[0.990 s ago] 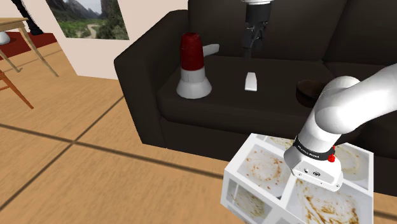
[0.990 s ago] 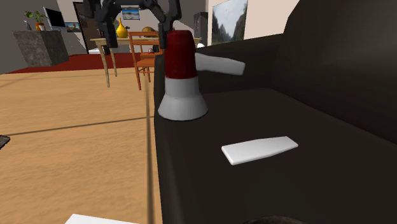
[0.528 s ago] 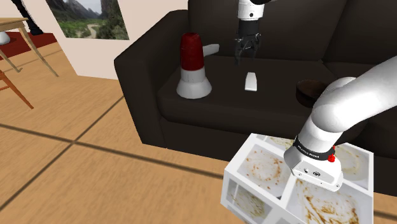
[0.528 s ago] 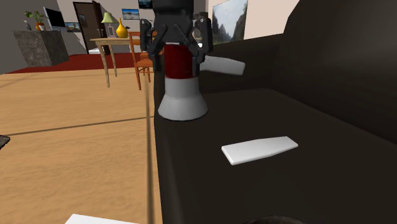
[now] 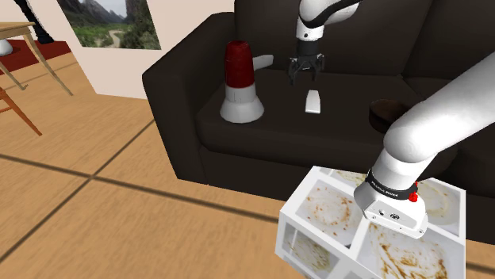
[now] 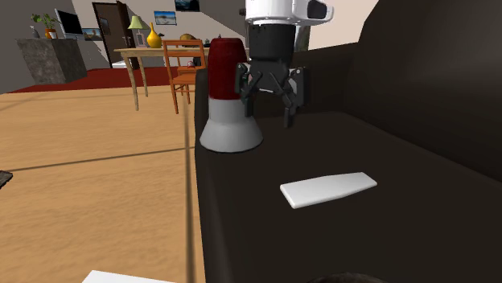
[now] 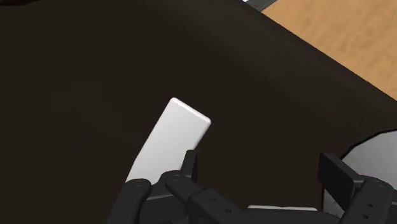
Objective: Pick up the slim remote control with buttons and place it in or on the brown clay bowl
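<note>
The remote (image 5: 312, 102), drawn as a plain white slab with no buttons to be seen, lies flat near the middle of the sofa (image 5: 182, 87) seat, clear of every edge and touching nothing else. The gripper (image 6: 269, 100) hangs just above the seat on the armrest side of the remote, with its fingers (image 7: 189, 160) standing apart and nothing between them. In the wrist view the remote (image 7: 167, 145) sits beside one finger and outside the gap, so it is not yet lined up for a grasp. A red-topped thing (image 5: 240, 83) on a grey base stands towards the seat's armrest end, near the gripper but apart from the remote. The bowl (image 5: 389, 113), dark brown, sits further along the seat, well apart from the remote and partly hidden by the arm. I judge the step in hand to be the approach, with the pick not begun. The next move calls for a shift away from the armrest until the remote is centred between the fingers, a turn to bring them across its narrow width, then a descent and a squeeze low enough to catch so thin a slab off a soft cushion.
</note>
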Robot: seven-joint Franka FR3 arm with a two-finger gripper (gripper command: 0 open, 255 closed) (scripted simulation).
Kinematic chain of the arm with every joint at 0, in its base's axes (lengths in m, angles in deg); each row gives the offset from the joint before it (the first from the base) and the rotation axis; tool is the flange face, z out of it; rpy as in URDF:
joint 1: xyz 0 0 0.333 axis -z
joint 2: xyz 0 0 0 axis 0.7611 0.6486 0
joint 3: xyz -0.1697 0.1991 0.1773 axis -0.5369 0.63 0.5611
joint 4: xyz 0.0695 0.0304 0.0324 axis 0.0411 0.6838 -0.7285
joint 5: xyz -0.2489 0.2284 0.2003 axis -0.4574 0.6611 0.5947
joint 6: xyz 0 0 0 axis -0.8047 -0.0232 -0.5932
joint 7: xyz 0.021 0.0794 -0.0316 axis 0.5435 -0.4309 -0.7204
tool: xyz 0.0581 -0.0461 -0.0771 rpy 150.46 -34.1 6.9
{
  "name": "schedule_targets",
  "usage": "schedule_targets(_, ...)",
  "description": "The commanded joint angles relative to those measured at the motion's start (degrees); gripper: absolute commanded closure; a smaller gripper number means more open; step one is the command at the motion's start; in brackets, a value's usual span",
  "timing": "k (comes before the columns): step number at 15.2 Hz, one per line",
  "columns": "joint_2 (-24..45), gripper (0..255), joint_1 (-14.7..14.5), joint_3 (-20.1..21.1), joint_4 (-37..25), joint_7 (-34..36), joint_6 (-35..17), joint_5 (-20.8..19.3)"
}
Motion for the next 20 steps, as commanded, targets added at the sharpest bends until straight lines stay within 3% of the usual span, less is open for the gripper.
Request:
schedule_targets(1,2.44,0,1.65,-0.87,0.27,2.51,-2.95,-0.28)
schedule_targets(12,15.71,0,9.79,-6.65,0.17,14.70,-17.22,-0.62)
schedule_targets(20,19.91,0,10.08,-7.17,2.40,14.74,-23.67,0.14)
